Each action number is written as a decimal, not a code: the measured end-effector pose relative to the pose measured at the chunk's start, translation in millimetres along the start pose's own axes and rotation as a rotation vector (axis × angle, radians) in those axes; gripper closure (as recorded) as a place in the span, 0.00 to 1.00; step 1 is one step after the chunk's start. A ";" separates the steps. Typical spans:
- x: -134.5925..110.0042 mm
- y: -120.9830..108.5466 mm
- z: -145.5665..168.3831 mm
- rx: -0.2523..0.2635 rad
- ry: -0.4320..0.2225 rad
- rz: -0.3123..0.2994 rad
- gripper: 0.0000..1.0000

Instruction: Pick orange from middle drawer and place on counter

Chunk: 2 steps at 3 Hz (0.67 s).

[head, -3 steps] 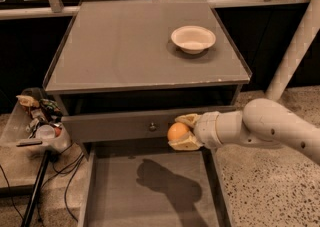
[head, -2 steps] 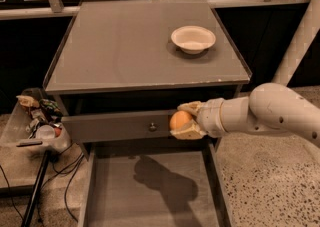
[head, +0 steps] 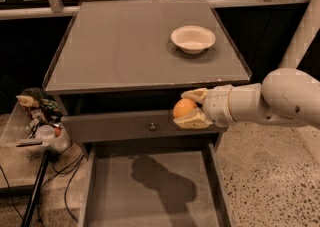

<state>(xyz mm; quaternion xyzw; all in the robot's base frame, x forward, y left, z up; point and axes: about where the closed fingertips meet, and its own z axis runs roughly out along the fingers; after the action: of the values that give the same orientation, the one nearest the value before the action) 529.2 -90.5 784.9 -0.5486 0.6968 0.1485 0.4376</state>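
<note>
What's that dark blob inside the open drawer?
Camera view: a shadow on the middle drawer floor, thrown by the claw shut on the orange above, in front of the counter edge; the white bowl casts a smaller shadow on the counter.

The tool (head: 189, 107) holds the orange (head: 183, 107) just before the front edge of the surface (head: 120, 51), above the open drawer (head: 150, 196); a bowl (head: 193, 38) sits on it, back right.

Speckled terrazzo floor (head: 265, 171), white pillar (head: 305, 31), dim light
</note>
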 end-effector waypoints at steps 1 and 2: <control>-29.4 -15.3 -17.9 0.040 -0.016 -0.050 1.00; -85.0 -33.3 -54.2 0.109 -0.033 -0.154 1.00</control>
<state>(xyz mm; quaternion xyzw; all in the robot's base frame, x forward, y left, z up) 536.0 -85.7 890.8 -0.5736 0.6521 0.0853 0.4883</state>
